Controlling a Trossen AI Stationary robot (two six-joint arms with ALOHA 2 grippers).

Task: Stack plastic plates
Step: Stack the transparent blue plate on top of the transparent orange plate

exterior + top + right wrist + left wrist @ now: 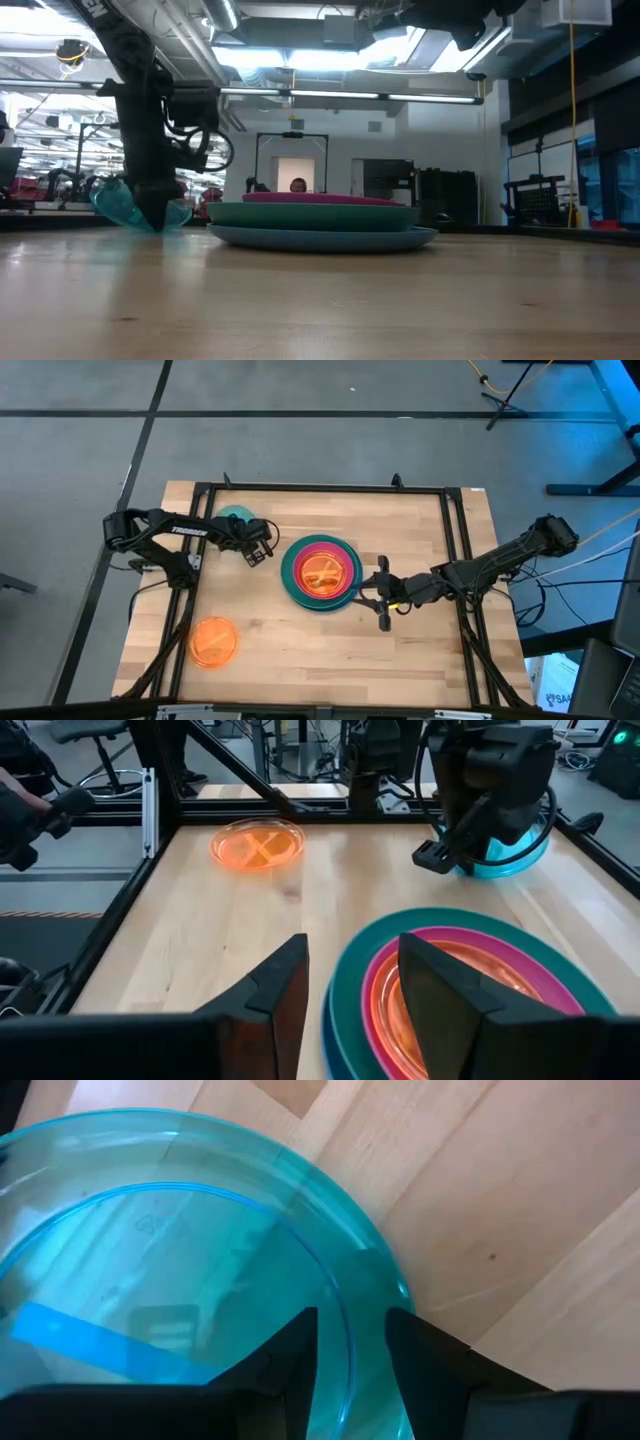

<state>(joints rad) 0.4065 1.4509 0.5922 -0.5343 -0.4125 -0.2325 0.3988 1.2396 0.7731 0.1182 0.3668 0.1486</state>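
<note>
A stack (321,572) stands mid-table: a translucent orange plate (322,573) on a magenta plate (372,982), on a teal plate (315,215), on a blue one (325,237). A second orange plate (212,640) lies flat near the table's near-left corner. A cyan plate (237,517) is at the far left, under my left gripper (258,550), which is part open. My right gripper (378,600) is open and hovers at the stack's right edge (345,985). My left gripper straddles the cyan plate's rim (345,1295) on the side nearest the stack, one finger inside the rim and one outside. The fingers (155,215) come from above, pointing down. In the low view the plate (120,203) sits tilted beside them.
Black frame rails (460,550) run along the table's edges. Bare wood lies between the stack and the lone orange plate (258,847). A person (297,185) shows far behind the table in the low view.
</note>
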